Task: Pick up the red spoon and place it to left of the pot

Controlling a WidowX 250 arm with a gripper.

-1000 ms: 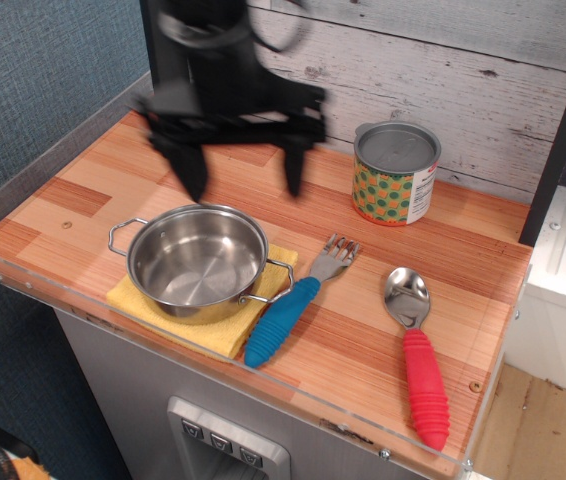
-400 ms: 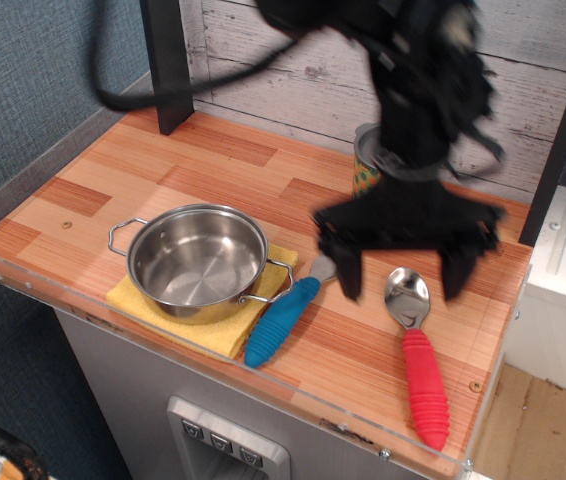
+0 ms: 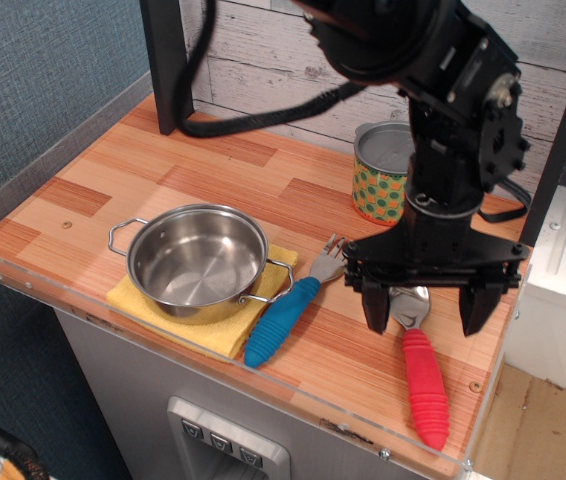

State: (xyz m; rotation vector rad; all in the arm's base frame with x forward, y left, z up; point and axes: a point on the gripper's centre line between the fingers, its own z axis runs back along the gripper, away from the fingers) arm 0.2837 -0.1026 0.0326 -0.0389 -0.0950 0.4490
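On the wooden table (image 3: 213, 180), a small shiny stainless-steel pot (image 3: 197, 262) with wire loop handles is seen at the left, resting on a yellow cloth (image 3: 225, 332). Just beside it a blue-handled metal fork (image 3: 291, 306) is laid. Farther right, the red-handled spoon with a metal bowl (image 3: 421, 370) lies flat near the front edge. Above its bowl, the black hand (image 3: 425, 312) is spread wide, one finger on either side.

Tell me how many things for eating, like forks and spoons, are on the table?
2. The blue-handled fork lies just right of the pot, its handle partly on the yellow cloth. The red spoon lies further right, under the open tool.
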